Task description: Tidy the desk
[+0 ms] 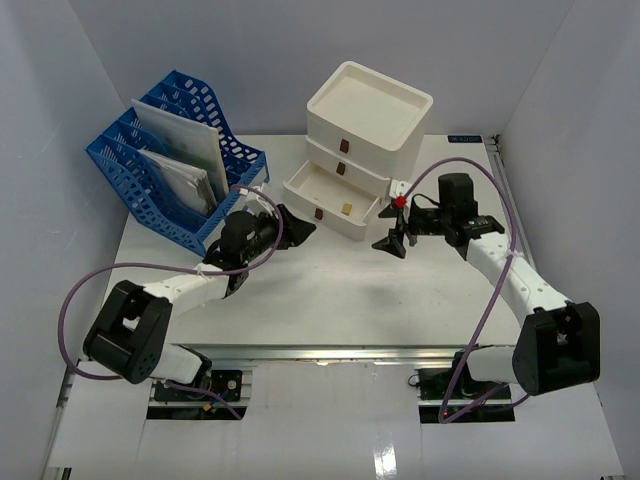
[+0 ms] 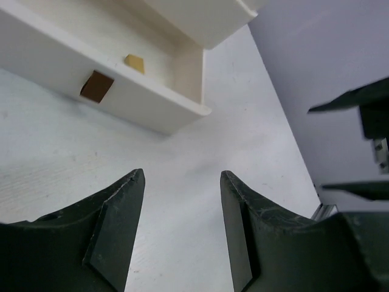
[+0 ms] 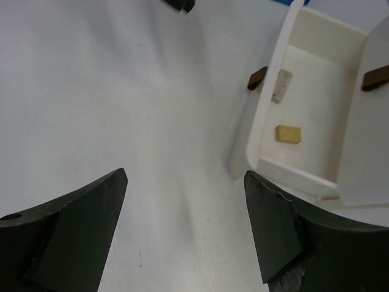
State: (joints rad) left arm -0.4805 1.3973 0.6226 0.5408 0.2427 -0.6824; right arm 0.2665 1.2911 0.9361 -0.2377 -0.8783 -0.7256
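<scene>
Desk carries a drawer box, its bottom drawer open.

On the desk, the file rack stands left of the drawer box.

One file rack, one drawer box, one yellow block

White rectangular desk, flat and level, faintly speckled matte top, metal rail along the near edge, pale walls close behind and at both sides.
</scene>
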